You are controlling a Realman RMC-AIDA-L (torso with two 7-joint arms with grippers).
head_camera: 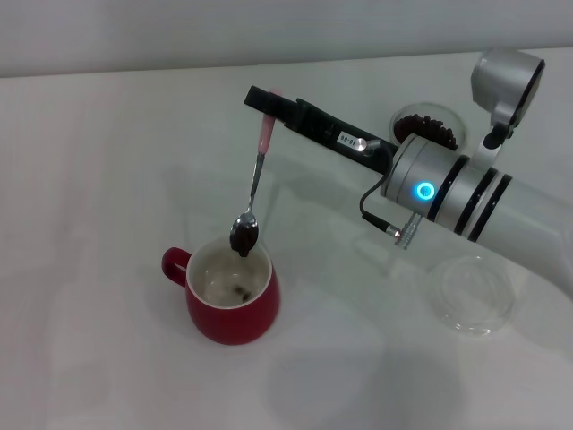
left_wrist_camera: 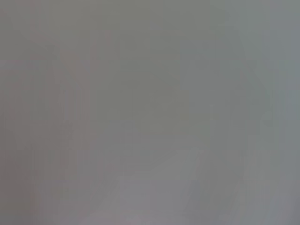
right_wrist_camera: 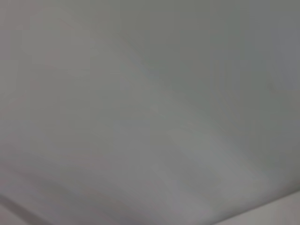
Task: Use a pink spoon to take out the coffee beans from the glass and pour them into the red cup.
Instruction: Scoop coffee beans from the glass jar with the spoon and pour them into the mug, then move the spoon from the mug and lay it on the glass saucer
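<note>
In the head view my right gripper [head_camera: 266, 102] is shut on the pale pink handle of the pink spoon [head_camera: 254, 188], which hangs almost straight down. The spoon's metal bowl holds a few dark coffee beans [head_camera: 243, 237] just above the far rim of the red cup [head_camera: 231, 297]. A few beans lie on the cup's off-white bottom. The glass [head_camera: 428, 131] with a heap of beans stands at the back right, partly hidden behind my right arm. My left gripper is out of view. Both wrist views show only blank grey.
A flat clear round dish [head_camera: 471, 294] lies on the white table [head_camera: 107, 179] to the right of the cup, under my right forearm. The cup's loop handle [head_camera: 174, 265] points left.
</note>
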